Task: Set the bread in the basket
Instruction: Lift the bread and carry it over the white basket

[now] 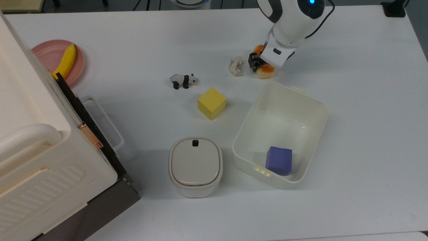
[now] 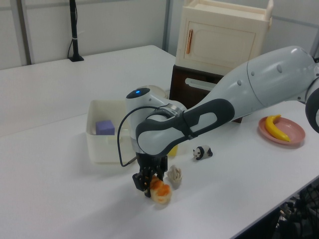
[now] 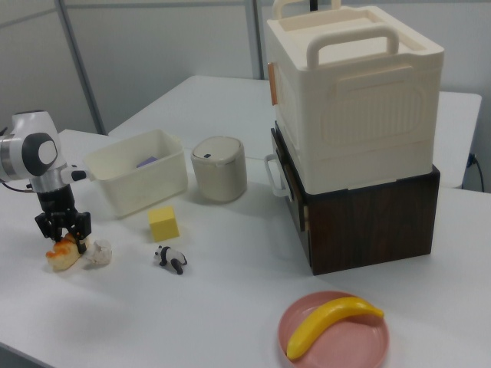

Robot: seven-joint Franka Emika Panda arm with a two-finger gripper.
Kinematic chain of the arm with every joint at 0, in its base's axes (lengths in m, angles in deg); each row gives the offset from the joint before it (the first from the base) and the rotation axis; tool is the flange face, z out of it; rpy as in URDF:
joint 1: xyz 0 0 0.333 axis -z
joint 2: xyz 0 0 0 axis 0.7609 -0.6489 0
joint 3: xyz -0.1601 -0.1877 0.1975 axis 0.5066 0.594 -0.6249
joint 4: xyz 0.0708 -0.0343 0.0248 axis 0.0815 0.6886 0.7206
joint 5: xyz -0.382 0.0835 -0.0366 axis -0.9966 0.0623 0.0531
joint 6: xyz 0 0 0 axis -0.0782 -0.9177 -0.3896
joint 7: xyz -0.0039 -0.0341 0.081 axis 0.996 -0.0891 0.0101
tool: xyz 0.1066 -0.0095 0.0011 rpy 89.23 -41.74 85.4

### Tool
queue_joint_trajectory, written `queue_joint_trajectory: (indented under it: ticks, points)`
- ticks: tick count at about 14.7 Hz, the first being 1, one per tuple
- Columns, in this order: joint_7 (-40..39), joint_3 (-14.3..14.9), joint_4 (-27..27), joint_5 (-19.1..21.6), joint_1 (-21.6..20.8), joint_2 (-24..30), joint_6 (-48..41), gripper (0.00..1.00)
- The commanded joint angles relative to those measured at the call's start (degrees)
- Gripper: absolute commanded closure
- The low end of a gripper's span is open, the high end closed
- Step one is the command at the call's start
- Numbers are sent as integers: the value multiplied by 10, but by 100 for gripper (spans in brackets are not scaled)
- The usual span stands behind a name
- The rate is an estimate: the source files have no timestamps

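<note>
The bread [image 1: 266, 71] lies on the white table just beyond the basket's far rim in the top view, its orange glazed top partly hidden by my hand. My gripper [image 1: 264, 63] is down over the loaf, open, with a finger on each side of it. The left view has the gripper [image 2: 148, 182] low at the table, the bread [image 2: 162, 192] poking out beside it. In the right view the gripper [image 3: 64, 228] straddles the bread [image 3: 63, 254]. The basket [image 1: 319, 110], a cream-white tub, holds a purple cube [image 1: 279, 160].
A crumpled paper wad [image 1: 235, 66] lies right beside the bread. A toy panda [image 1: 183, 80], a yellow cube [image 1: 211, 103] and a lidded cream container [image 1: 195, 166] stand to the top view's left of the basket. A banana on a pink plate [image 1: 46, 55] and a large cabinet [image 1: 40, 160] sit far left.
</note>
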Motion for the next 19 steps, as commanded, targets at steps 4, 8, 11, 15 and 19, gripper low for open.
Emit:
queue_joint_trajectory:
  ticks: [4,8,11,15,19]
  points:
    - [11,1,-115,16,7,30,-98,72]
    - [18,8,-219,64,41,23,-118,64]
    - [59,15,-282,70,71,-8,-94,60]
    - [161,15,-307,60,104,-73,58,56]
    - [208,28,-324,45,104,-108,103,0]
